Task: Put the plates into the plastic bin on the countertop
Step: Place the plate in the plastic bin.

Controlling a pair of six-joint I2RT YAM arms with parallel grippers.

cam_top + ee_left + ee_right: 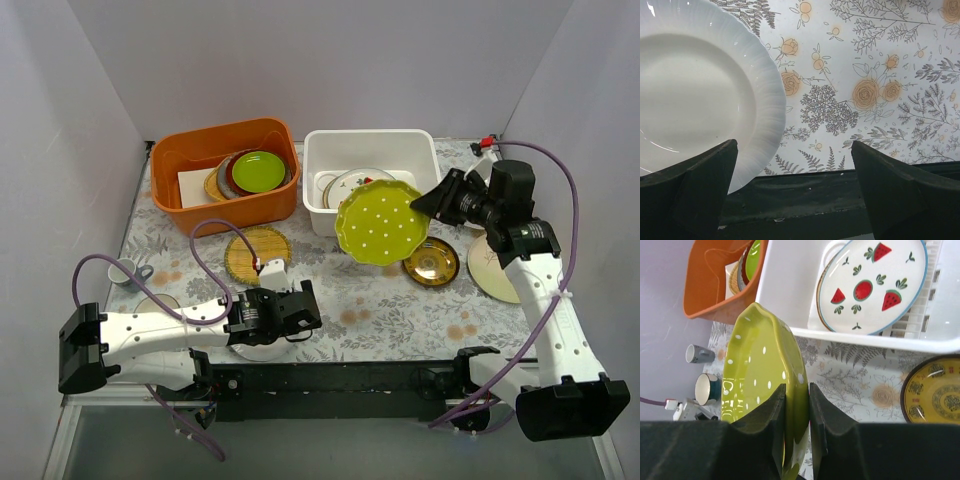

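Observation:
My right gripper (428, 203) is shut on the rim of the green white-dotted plate (380, 222) and holds it tilted on edge above the countertop (380, 305), just in front of the white plastic bin (315, 195). In the right wrist view both fingers (775, 415) clamp that plate (757, 375). A white plate with red watermelon motifs (872, 285) leans inside the bin (880, 340). A dark-and-gold plate (432, 262), a tan plate (492, 268) and a woven yellow plate (257, 252) lie on the countertop. My left gripper (300, 312) is open beside a plain white plate (695, 95).
An orange tub (170, 195) at the back left holds stacked green and maroon plates (257, 172). A grey cup (125, 272) and a teal cup (707, 389) stand at the left. The black front rail (800, 195) runs along the near edge.

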